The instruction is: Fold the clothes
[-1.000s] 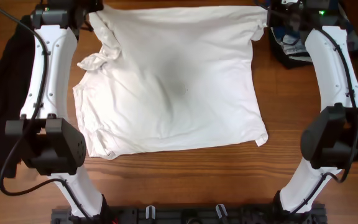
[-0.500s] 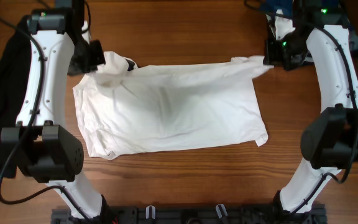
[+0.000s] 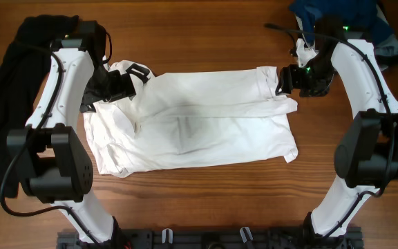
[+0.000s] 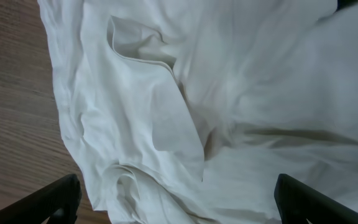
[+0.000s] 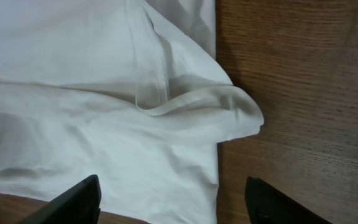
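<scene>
The white T-shirt (image 3: 206,131) lies on the wooden table with its far part folded over toward the front. Its collar with a dark mark (image 3: 138,71) sits bunched at the upper left. My left gripper (image 3: 121,84) hovers over that bunched collar corner. In the left wrist view it (image 4: 179,208) is open above rumpled white cloth (image 4: 229,93), nothing between its fingers. My right gripper (image 3: 285,79) is over the folded upper right corner. In the right wrist view it (image 5: 173,205) is open above the sleeve fold (image 5: 204,109), holding nothing.
A black garment (image 3: 5,104) lies along the table's left edge beside my left arm. A blue garment (image 3: 337,14) is piled at the far right corner. Bare wood (image 3: 206,200) shows in front of the shirt.
Both arms drew the shirt's far edge toward the front, folding it over. Both grippers then opened and released the cloth.
</scene>
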### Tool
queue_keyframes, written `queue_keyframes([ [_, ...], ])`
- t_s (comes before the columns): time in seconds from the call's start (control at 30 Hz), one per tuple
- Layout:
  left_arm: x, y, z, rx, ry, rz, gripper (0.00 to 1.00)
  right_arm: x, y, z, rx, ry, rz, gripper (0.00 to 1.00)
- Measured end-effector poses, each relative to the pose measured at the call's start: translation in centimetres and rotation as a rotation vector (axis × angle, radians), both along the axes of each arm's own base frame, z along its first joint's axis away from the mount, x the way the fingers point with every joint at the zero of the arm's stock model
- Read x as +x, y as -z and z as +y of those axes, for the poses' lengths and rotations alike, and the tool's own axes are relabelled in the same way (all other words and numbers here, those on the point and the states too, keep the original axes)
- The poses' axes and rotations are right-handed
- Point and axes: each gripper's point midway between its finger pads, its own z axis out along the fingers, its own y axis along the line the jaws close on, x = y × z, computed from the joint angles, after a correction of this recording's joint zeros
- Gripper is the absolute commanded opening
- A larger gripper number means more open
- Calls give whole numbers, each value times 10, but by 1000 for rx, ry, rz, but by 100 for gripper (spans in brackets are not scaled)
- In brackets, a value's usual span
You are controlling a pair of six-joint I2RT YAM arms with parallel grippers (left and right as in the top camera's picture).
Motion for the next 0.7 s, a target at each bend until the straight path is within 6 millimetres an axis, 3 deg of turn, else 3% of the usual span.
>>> queue_keyframes([
  [0.07, 0, -2, 0, 0, -11, -6, 100, -1, -1, 1, 9, 5, 3, 75],
  [0.17, -2, -24, 0, 0, -62, -61, 100, -8, -17, 2, 11, 34, -6, 76],
  [0.2, -9, -44, 0, -2, -99, -95, 100, -15, -44, 3, 12, 62, -50, 77],
  [0.3, -30, -94, -6, -14, -180, -193, 100, -36, -86, 0, 1, 154, -118, 77],
  [0.37, -42, -105, -17, -19, -212, -200, 100, -55, -91, -1, -2, 228, -122, 77],
  [0.4, -50, -104, -22, -3, -265, -180, 100, -78, -75, -1, -10, 279, -69, 78],
  [0.47, -63, -94, -25, 44, -323, -139, 97, -95, -48, -2, -20, 323, -15, 79],
  [0.53, -105, -66, -18, 114, -463, -52, 86, -121, -8, -2, -36, 358, 81, 79],
  [0.57, -115, -55, -15, 129, -534, -54, 80, -127, 5, -1, -37, 367, 97, 79],
  [0.7, -134, -15, -10, 132, -668, -77, 71, -129, 19, 0, -32, 370, 91, 80],
])
